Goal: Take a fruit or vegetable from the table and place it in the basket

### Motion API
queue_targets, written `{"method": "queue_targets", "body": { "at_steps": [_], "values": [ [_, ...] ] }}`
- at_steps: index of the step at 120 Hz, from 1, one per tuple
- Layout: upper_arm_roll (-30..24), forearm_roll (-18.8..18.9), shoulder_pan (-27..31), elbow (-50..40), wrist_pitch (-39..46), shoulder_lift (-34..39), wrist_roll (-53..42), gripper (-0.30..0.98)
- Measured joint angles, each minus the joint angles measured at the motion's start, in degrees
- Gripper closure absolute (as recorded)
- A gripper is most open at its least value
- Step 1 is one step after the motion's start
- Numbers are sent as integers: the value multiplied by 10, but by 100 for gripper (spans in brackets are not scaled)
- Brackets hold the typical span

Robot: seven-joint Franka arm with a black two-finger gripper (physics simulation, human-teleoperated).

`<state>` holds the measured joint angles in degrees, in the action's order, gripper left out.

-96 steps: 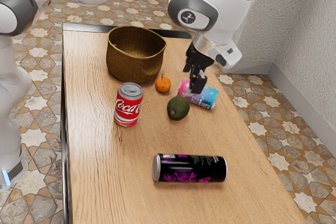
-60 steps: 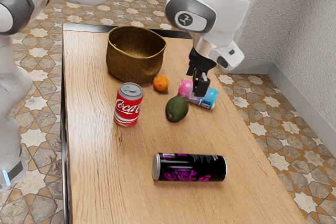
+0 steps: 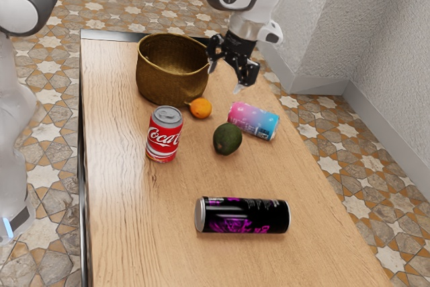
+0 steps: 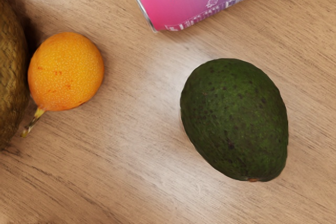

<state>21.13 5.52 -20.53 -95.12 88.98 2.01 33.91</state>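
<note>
Two pieces of produce are seen resting on the light wooden table (image 3: 127,233): a small, round orange fruit with a short stem (image 3: 201,108) and a plump, dark green avocado with pebbled skin (image 3: 228,139). Both are placed below the black two-finger gripper (image 3: 226,77), which is held raised above the tabletop, apart from them. The fingers are spread wide, and nothing is gripped between them. In the wrist view both pieces are faced by the hand's camera, with bare wood between them.

The orange fruit is set just beside the deep, woven, golden-brown basket (image 3: 169,89), its stem turned toward the basket. The basket is stood upright with its mouth open; its inner wall is shown, but the bottom is shaded, so what may be lying there cannot quite be made out.

Near both pieces, a pink-and-blue metal can (image 3: 253,121) is laid on its side. On the basket's nearer side in the exterior view, a red Coca-Cola can with a silver top (image 3: 164,135) is stood upright. Well apart from the basket, a black can with magenta markings (image 3: 243,216) is laid on its side.
</note>
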Motion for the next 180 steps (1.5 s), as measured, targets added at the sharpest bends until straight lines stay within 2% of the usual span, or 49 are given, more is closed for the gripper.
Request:
{"method": "queue_targets", "body": {
  "at_steps": [13, 24, 41, 46, 48, 52, 56, 60, 66, 70, 86, 98, 138, 180],
  "values": [
    [3, -12, 79, -10, 7, -1, 44, 0],
    [4, -18, 103, -14, 14, -1, 77, 0],
    [3, -20, 60, -14, 20, 4, 115, 0],
    [-47, -22, 87, -14, 21, 6, 123, 0],
    [-50, -22, 80, -14, 21, 6, 126, 0],
    [-8, -22, 18, -15, 22, 10, 132, 0],
    [-28, -24, 24, -17, 23, 13, 137, 0],
    [-7, -24, -7, -18, 24, 15, 142, 0],
    [-12, -24, -5, -20, 25, 17, 150, 0],
    [-37, -26, 25, -22, 26, 18, 154, 0],
    [-34, -23, 35, -37, 30, 28, 172, 0],
    [-56, -24, 62, -40, 34, 29, 182, 0],
    [-62, -29, 46, -46, 45, 13, 206, 0],
    [-63, -38, 43, -83, 109, 3, 213, 0]
  ]
}}
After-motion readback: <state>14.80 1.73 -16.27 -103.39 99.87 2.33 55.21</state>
